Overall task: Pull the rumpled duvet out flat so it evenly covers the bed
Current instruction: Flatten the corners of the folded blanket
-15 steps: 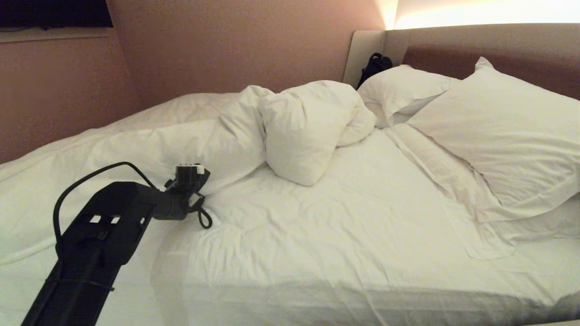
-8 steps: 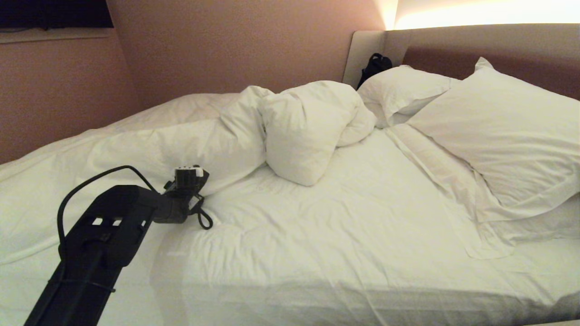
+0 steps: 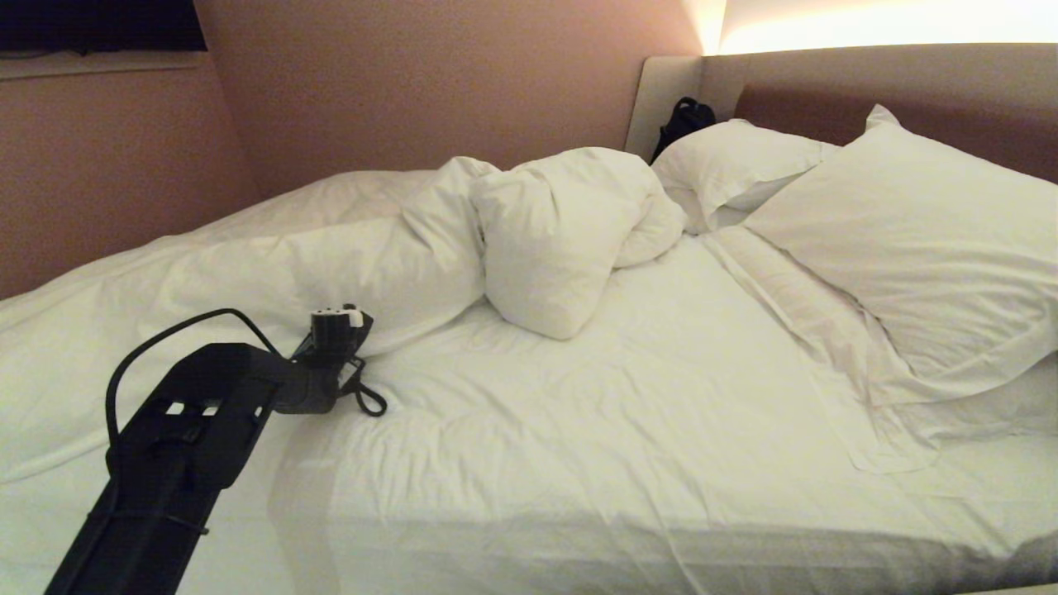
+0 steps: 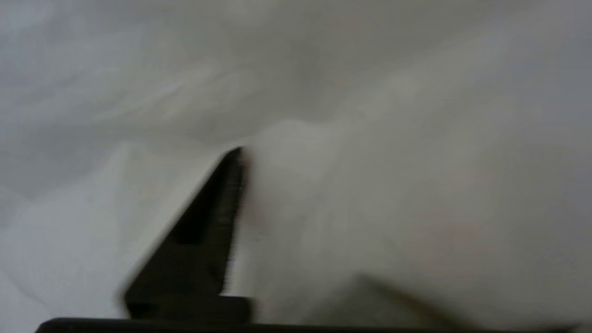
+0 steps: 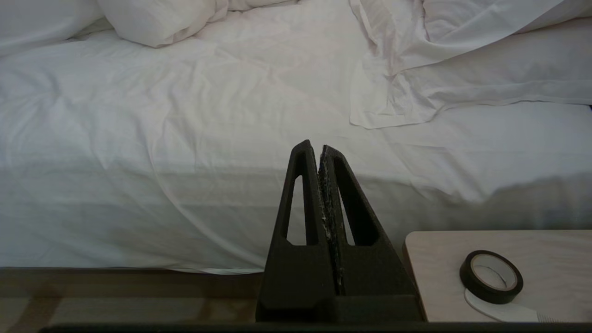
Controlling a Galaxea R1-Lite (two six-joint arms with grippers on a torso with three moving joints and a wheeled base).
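Note:
The duvet [image 3: 554,240] lies rumpled on the bed [image 3: 661,413], bunched into a thick lump in the middle and spread along the far left side. My left gripper [image 3: 340,326] reaches out from the near left and presses into the duvet's near edge. In the left wrist view white duvet cloth [image 4: 351,194] bulges right against the gripper and fills the picture. My right gripper [image 5: 319,147] is shut and empty, held low in front of the mattress side, outside the head view.
Two white pillows [image 3: 909,248] [image 3: 736,165] lean on the headboard [image 3: 909,83]. A black bag [image 3: 682,120] sits in the far corner. A pale small table [image 5: 545,249] with a tape roll [image 5: 491,276] stands beside the right gripper. A wall [image 3: 413,83] borders the bed's far side.
My left arm has sunk a little and edged left, deeper into the duvet's edge. The duvet's lump and the pillows lie as before.

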